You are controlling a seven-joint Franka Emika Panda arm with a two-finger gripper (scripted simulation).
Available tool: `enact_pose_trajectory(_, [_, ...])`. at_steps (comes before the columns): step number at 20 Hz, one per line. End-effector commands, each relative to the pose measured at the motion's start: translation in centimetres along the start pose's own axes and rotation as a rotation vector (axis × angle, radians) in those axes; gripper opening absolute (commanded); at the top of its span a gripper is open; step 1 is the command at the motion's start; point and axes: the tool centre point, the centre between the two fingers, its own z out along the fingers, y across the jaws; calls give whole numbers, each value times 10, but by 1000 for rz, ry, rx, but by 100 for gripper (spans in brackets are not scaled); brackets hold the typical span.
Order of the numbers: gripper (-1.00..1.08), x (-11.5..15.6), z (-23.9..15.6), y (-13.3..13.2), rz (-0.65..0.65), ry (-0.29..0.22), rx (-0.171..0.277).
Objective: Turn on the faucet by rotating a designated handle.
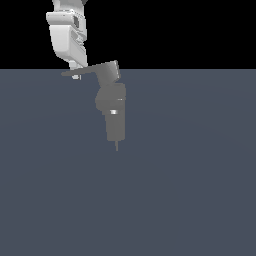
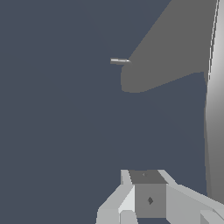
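Note:
The faucet [image 1: 112,100] is a matte grey blocky fixture with a boxy spout [image 1: 116,127] that ends in a thin tip [image 1: 117,146]. The handle [image 1: 82,71] is a thin flat lever that runs from its boxy hub [image 1: 110,70] toward the exterior view's left. My white gripper [image 1: 75,75] comes down from above onto the lever's thin outer end and touches it. In the wrist view my fingers [image 2: 150,200] sit close together with nothing between them, so the gripper looks shut. The faucet body [image 2: 175,52], its tip [image 2: 119,61] and the handle's edge [image 2: 214,122] also show there.
A flat dark blue-grey floor [image 1: 190,190] spreads around the faucet. The background above it is black. No other objects show.

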Motion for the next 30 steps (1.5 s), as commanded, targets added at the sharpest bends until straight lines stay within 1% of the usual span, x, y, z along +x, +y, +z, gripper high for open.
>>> enact_pose_trajectory(1, [-100, 0, 0, 2, 0, 0, 0])
enact_pose_trajectory(30, [-100, -3, 0, 83, 1, 0, 0])
